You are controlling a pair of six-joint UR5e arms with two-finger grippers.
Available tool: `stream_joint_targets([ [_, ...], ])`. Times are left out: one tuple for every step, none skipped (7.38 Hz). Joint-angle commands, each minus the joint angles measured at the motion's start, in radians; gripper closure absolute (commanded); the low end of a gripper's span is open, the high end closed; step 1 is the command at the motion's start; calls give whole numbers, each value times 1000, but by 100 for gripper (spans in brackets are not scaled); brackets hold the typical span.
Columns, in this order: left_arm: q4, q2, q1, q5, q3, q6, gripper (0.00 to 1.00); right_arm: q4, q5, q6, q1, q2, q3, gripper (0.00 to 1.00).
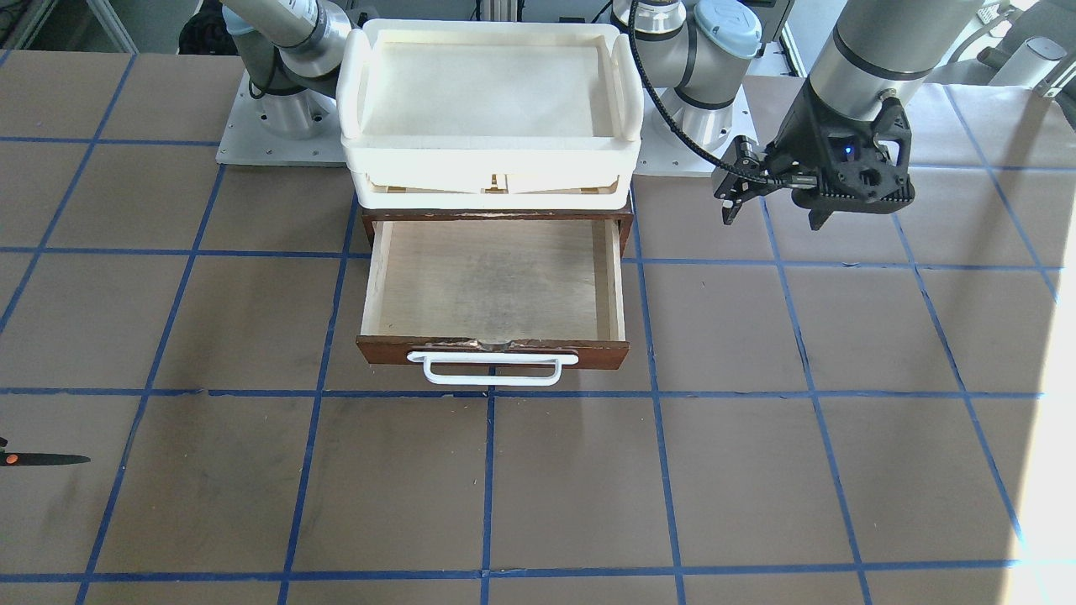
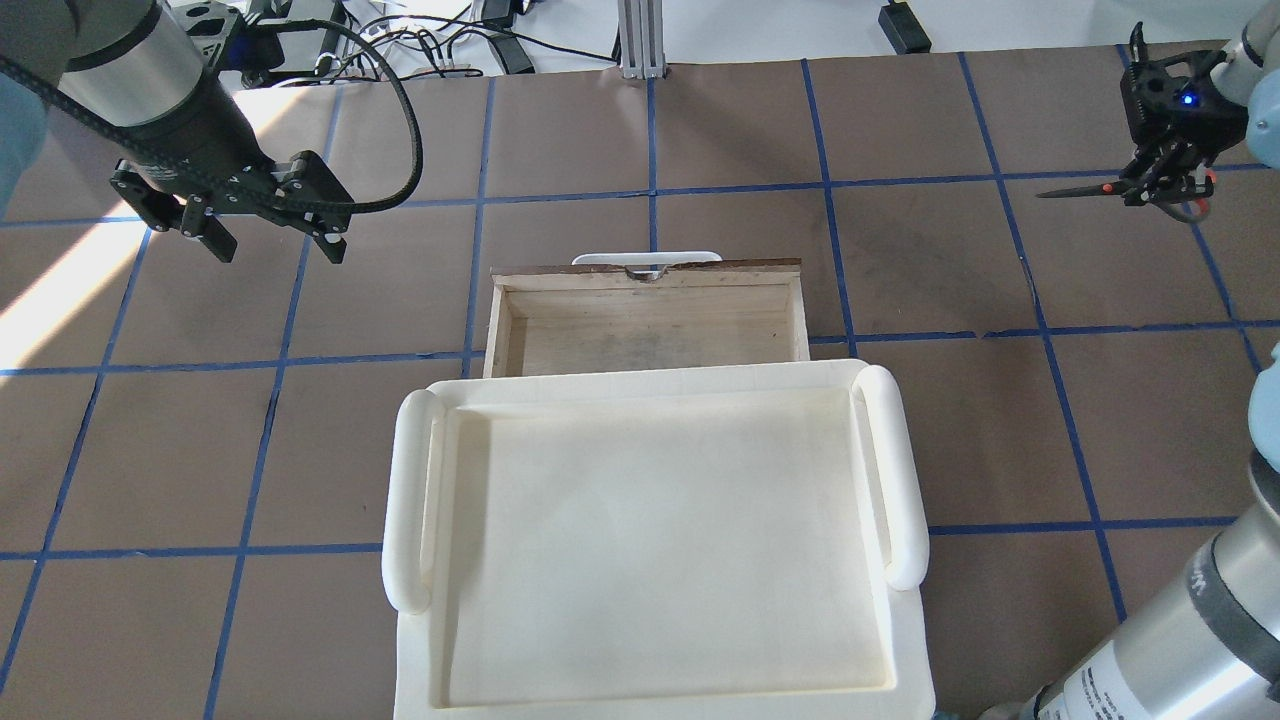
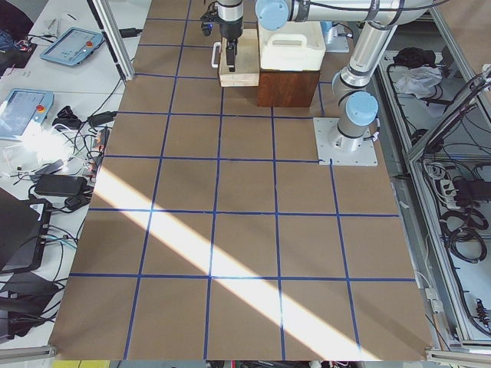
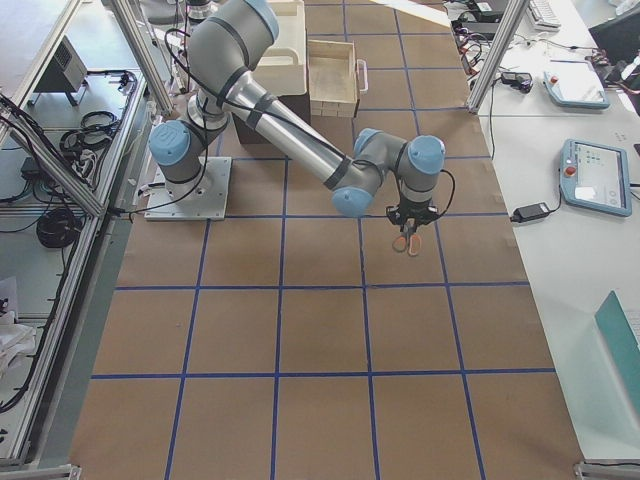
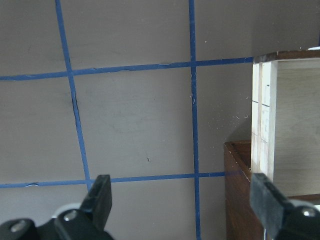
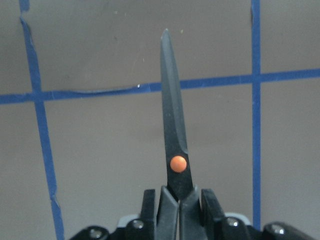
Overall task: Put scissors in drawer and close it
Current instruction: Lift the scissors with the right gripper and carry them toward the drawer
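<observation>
The scissors (image 6: 174, 135) are in my right gripper (image 6: 178, 207), which is shut on them just behind the orange pivot dot. Their dark blades point away from the wrist, close over the brown table. In the overhead view the right gripper (image 2: 1150, 185) is at the far right, well away from the drawer, with the scissors (image 2: 1080, 190) pointing left. The front view shows the scissors' blades and orange pivot dot at its left edge. The drawer (image 1: 496, 281) stands pulled open with nothing in it, its white handle (image 1: 492, 367) facing away from me. My left gripper (image 2: 270, 240) hangs open and holds nothing, left of the drawer (image 2: 650, 320).
A white plastic tray (image 2: 405, 500) sits on top of the dark wooden cabinet behind the open drawer. Blue tape lines grid the brown table. In the left wrist view the drawer's side wall (image 5: 262, 115) is at the right, beside my open left gripper (image 5: 182, 200).
</observation>
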Motion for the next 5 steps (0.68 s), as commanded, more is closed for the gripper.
stream_joint_targets([
  [1,-2,0,0,0,-3,0,103,40,142,120,-117,4,100],
  [1,-1,0,0,0,-2,0,138,83,165,178,-131,7,100],
  [1,-2,0,0,0,-2,0,186,86,194,232,-170,9,100],
  [1,-1,0,0,0,0,0,215,88,293,298,-201,15,100],
  [-1,-2,0,0,0,0,0,223,86,317,375,-206,18,100],
])
